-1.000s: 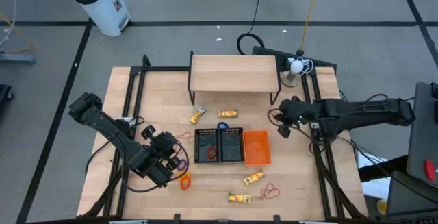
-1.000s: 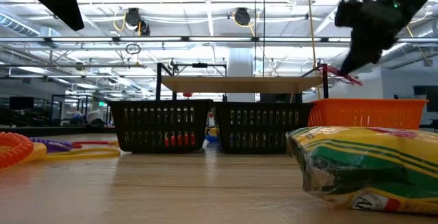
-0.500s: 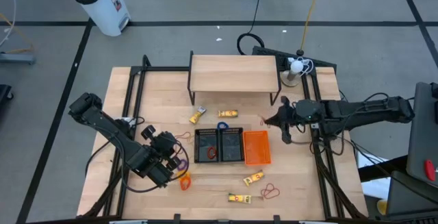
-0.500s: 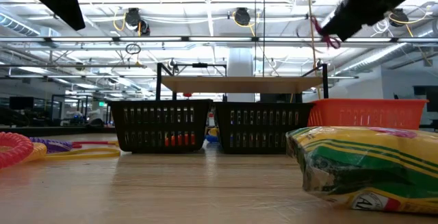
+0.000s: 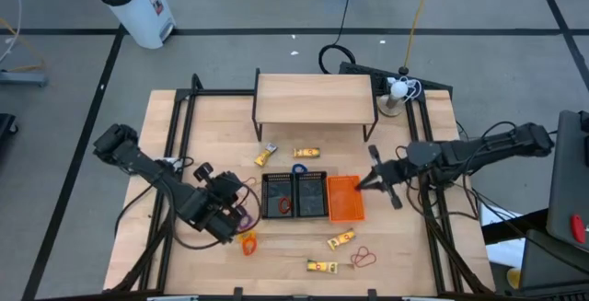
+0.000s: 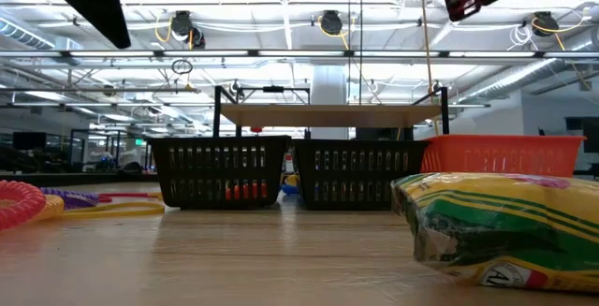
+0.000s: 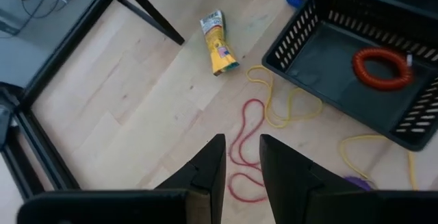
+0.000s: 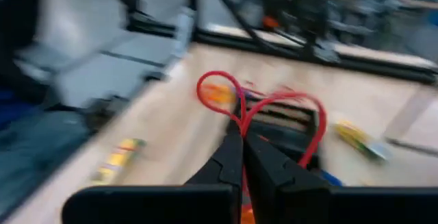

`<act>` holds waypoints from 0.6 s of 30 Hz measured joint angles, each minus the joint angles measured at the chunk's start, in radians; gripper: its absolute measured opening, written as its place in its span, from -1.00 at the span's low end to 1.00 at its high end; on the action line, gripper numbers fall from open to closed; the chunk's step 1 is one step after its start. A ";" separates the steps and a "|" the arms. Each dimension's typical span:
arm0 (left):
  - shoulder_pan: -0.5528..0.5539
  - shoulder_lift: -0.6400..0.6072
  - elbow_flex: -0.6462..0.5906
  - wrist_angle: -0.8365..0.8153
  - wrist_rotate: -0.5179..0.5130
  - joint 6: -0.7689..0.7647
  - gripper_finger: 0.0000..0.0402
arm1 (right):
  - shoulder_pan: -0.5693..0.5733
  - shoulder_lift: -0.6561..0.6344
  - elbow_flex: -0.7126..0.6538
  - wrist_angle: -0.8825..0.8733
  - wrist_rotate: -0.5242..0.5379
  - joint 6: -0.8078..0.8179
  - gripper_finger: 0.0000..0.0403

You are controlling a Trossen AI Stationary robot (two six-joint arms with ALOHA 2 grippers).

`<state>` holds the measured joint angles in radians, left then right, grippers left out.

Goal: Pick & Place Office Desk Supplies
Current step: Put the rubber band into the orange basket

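1. Three small baskets stand side by side in the middle of the wooden surface [image 5: 212, 126]: two black mesh baskets and an orange basket [image 5: 345, 198] at the right end.
2. The left black basket [image 5: 278, 195] holds a thick orange-red coiled ring [image 7: 382, 68]. The wrist view shows nothing else on the visible part of its floor.
3. The middle black basket [image 5: 311, 195] looks dark inside from above; it holds nothing.
4. The orange basket's floor shows plain orange from above.
5. The right hand [image 5: 375, 181] hangs above the surface at the right edge of the orange basket, clenched on a red rubber band [image 8: 263, 111] that loops out either side of its fingertips.
6. The left hand [image 7: 239, 157] hovers low over the surface just left of the black baskets, its fingers slightly parted and holding nothing. Beneath it lie a red band [image 7: 248, 148] and a yellow band [image 7: 284, 104].
7. Yellow wrapped packets lie loose: two behind the baskets [image 5: 306, 153] and two in front [image 5: 340, 239].
8. Another red band [image 5: 363, 259] lies near the front packets.
9. A blue loop [image 5: 299, 168] touches the back of the black baskets.
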<state>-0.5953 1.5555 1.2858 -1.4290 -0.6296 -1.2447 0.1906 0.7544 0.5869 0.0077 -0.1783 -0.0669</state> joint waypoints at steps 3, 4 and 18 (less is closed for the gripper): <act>0.030 0.000 0.000 0.015 -0.004 0.063 -0.54 | 0.002 0.000 -0.026 0.022 -0.017 0.065 -1.00; 0.041 0.000 0.000 0.027 -0.004 0.091 -0.54 | 0.002 0.000 -0.030 0.020 -0.008 0.096 -1.00; 0.194 0.000 0.000 0.368 -0.001 0.648 -0.54 | 0.004 0.152 -0.076 0.018 0.074 0.328 -1.00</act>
<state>-0.4011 1.5555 1.2858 -1.0610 -0.6305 -0.5966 0.1944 0.9059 0.5114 0.0261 -0.1047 0.2615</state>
